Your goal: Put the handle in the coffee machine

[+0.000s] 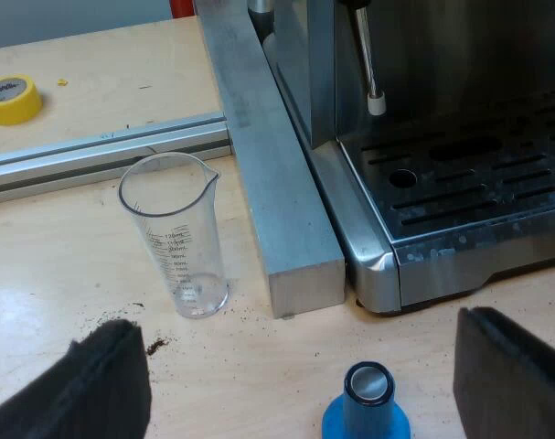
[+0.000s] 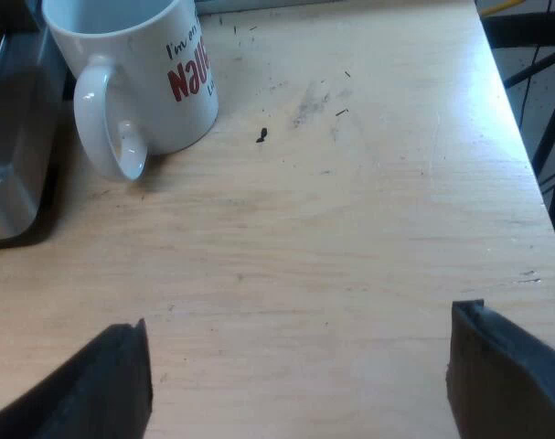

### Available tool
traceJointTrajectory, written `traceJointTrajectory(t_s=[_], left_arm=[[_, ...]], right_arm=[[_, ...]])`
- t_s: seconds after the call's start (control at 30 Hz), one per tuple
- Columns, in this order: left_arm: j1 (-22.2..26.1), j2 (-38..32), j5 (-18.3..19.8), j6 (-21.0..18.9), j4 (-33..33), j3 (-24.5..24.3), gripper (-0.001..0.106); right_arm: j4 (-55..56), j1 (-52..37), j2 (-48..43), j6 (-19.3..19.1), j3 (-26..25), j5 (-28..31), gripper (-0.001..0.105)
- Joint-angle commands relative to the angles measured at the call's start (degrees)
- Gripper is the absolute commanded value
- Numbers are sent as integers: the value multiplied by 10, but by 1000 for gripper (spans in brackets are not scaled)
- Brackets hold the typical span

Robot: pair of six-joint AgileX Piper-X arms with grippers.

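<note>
Left end effector (image 1: 295, 320) gaping wide over blue tamper (image 1: 367, 402). Right end effector (image 2: 300, 315) gaping wide over desk (image 2: 350, 229), mug (image 2: 149, 64) beyond. Red patch (image 1: 181, 7) peeking past metal bar (image 1: 277, 201) beside espresso machine (image 1: 460, 137): possibly handle's end, cannot tell. Judging handle heavy, rigid, slick; gripping its dark shaft seeming best.

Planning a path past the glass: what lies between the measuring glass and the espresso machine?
A long grey metal bar lies between the measuring glass and the espresso machine, seen in the left wrist view.

Close downward wrist views: left toward machine (image 1: 469, 197), right toward mug (image 2: 154, 91)
</note>
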Motion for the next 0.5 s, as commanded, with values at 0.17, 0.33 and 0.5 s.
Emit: traceJointTrajectory(t_s=[0.17, 0.33, 0.5], left_arm=[[1, -75, -2, -12, -3, -3, 70], [-2, -26, 11, -36, 41, -39, 70], [-27, 8, 19, -36, 48, -66, 70]], right_arm=[[-1, 1, -24, 3, -5, -1, 69], [22, 1, 13, 7, -42, -1, 69], [22, 2, 33, 11, -61, -1, 69]])
